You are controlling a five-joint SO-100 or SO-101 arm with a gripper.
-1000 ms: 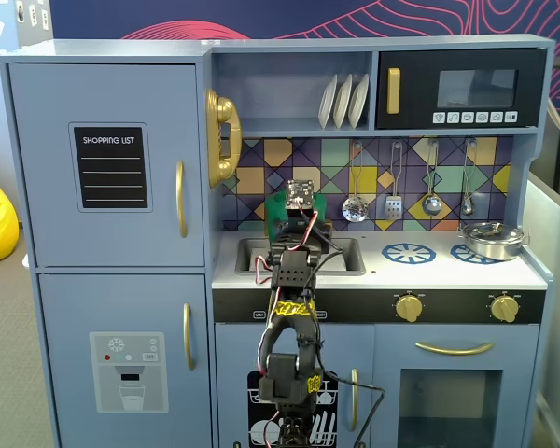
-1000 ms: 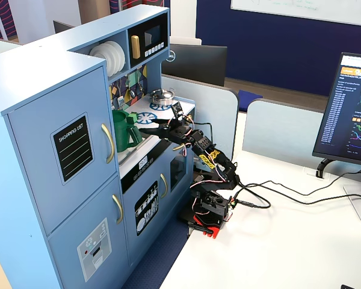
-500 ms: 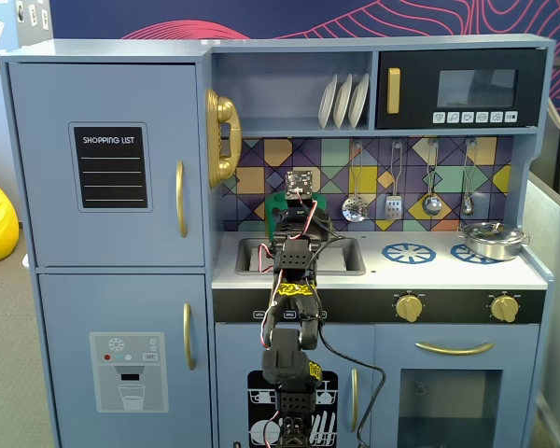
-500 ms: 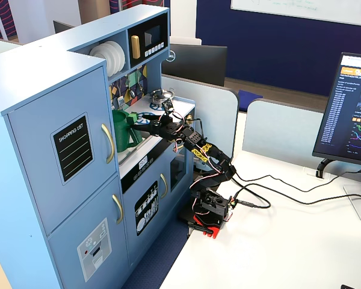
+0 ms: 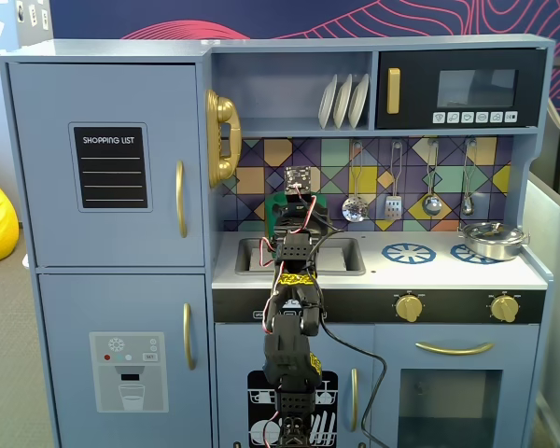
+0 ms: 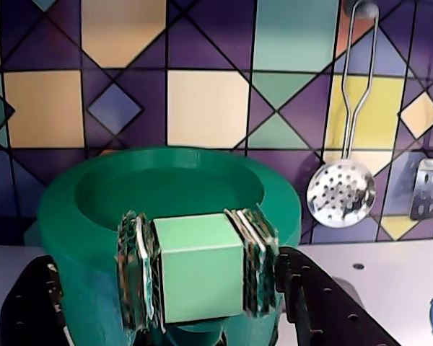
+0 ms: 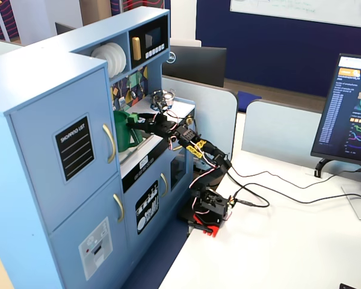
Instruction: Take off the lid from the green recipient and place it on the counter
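Purple, yellow and teal tiled backsplash (image 6: 209,108) behind the white flat worktop (image 5: 448,271) of a grey-blue toy kitchen, with an office desk and monitor beyond in a fixed view.

Pictured at the worktop's left end, by the inset sink (image 5: 345,257): tall tapered dark-green plastic container (image 5: 278,210), largely masked by the black jointed robot arm (image 5: 294,327) rising from below the front edge. Cannot tell whether standing inside the basin or just behind it, near the back edge.

Seated on top of that container: flat round green plastic lid with raised rim (image 6: 169,191), level and not yet lifted clear in the wrist view.

Clamped at the lid's near edge: two-finger gripper (image 6: 200,277), its fingers (image 6: 133,270) pressed against both sides of the lid's pale-green square clip tab (image 6: 200,288), one on the left face, one on the right. Tab upright between them, no gap showing on either side.

Visible below the lid's rim at the left of the wrist view: dark-green container wall (image 6: 86,295).

Toward the worktop's right end, well apart from the gripper: blue printed burner ring (image 5: 408,252) and, near the right back corner, small steel pot (image 5: 493,240).

Hanging against the tiles above the back edge, right of the container: perforated steel skimmer (image 6: 340,193).

Seen from the side in a fixed view: arm (image 7: 207,162) stretched across the front edge to the green container (image 7: 121,135) beside the cabinet wall.
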